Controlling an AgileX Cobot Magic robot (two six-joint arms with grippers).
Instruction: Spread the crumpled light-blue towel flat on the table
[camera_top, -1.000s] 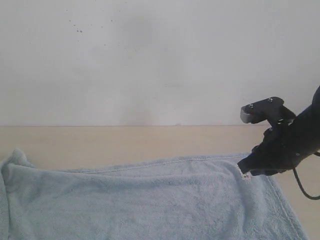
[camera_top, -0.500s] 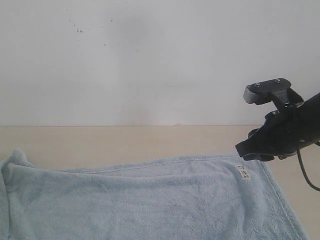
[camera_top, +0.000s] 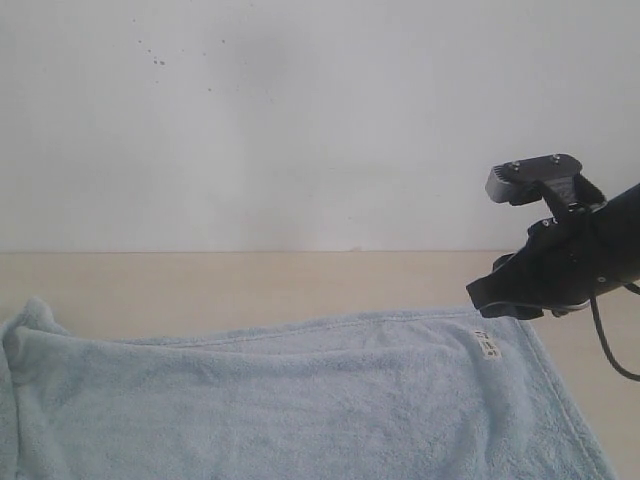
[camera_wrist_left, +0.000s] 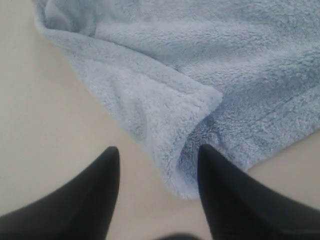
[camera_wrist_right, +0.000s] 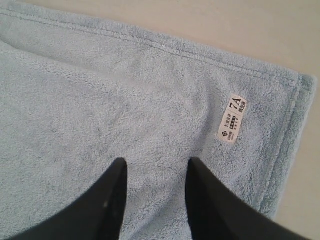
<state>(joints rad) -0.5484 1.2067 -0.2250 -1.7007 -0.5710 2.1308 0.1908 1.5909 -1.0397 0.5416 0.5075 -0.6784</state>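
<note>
On the left of the exterior view, the towel (camera_top: 300, 400) is seen lying on the table (camera_top: 250, 275). Its left end is a little bunched, with the far left corner raised in a soft fold. The left gripper (camera_wrist_left: 157, 187) is not seen in that view. In the left wrist view its two black fingers (camera_wrist_left: 102, 195) are held well apart above the table, and nothing is gripped between them. A folded-over edge of the towel is seen there, reaching into the gap beside one finger, but whether it is touched by that finger cannot be told. Toward the middle, the towel is spread wide across the near part of the table, with shallow wrinkles along its far hem. A bare strip of table is seen between this hem and the white wall (camera_top: 300, 120) behind. On the right, a small white label (camera_top: 487, 343) is seen on the towel near its far right corner, and the right edge runs down toward the near side. The right gripper (camera_top: 482, 300) is held just above this corner, on a black arm (camera_top: 600, 265) that comes in from the right edge. In the right wrist view its fingers (camera_wrist_right: 112, 200) are parted, the flat towel and the label are seen below them, and nothing is held between them.
</note>
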